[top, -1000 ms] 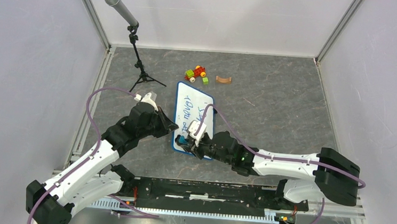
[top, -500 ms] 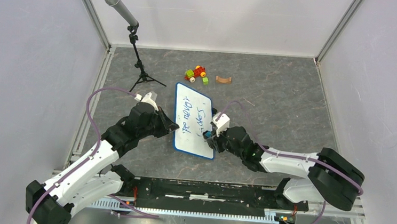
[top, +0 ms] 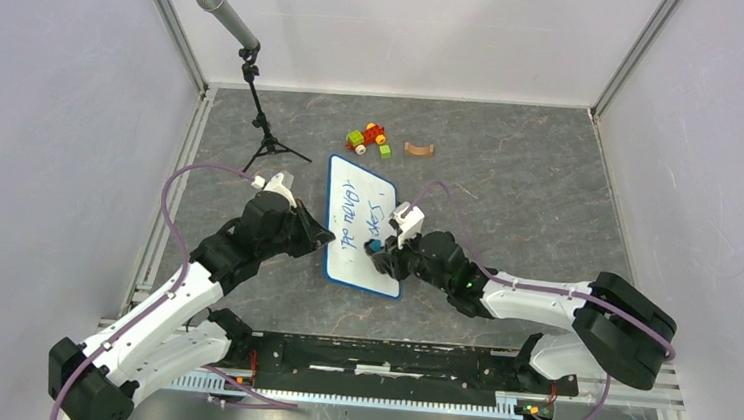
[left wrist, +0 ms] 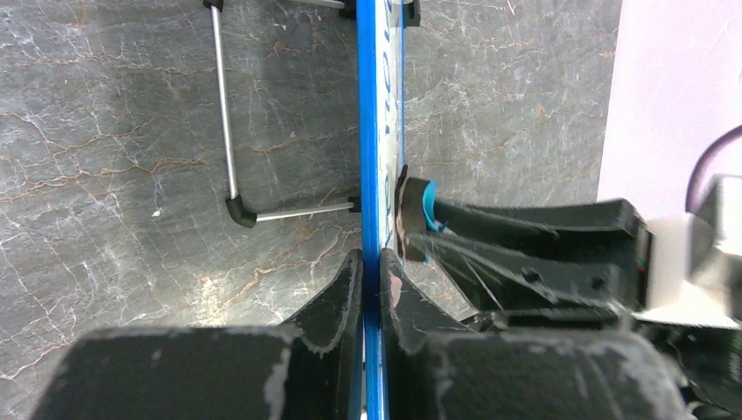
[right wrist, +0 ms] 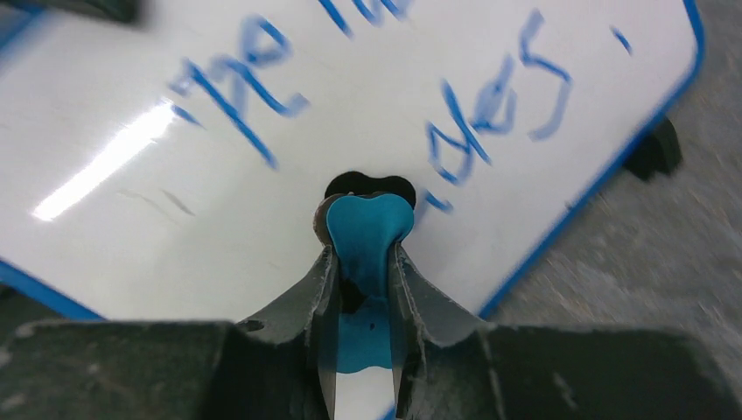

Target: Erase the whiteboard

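The whiteboard (top: 356,209), white with a blue rim and blue handwriting, lies tilted on the grey table. My left gripper (top: 326,236) is shut on its left edge; in the left wrist view the blue rim (left wrist: 370,131) runs between my closed fingers (left wrist: 346,289). My right gripper (top: 376,259) is shut on a small blue eraser (right wrist: 367,227) with a dark felt pad and presses it on the board's near right part, just below the writing (right wrist: 490,122). The near area of the board (right wrist: 175,236) is wiped white.
A microphone on a black tripod (top: 256,101) stands at the far left. A small coloured toy car (top: 369,138) and a brown curved piece (top: 418,149) lie beyond the board. Metal frame posts and white walls enclose the table.
My right gripper with the eraser swept from the board's near left corner to its right side, then slid a little left and farther up. Writing near the lower edge has been wiped. The left arm stayed still.
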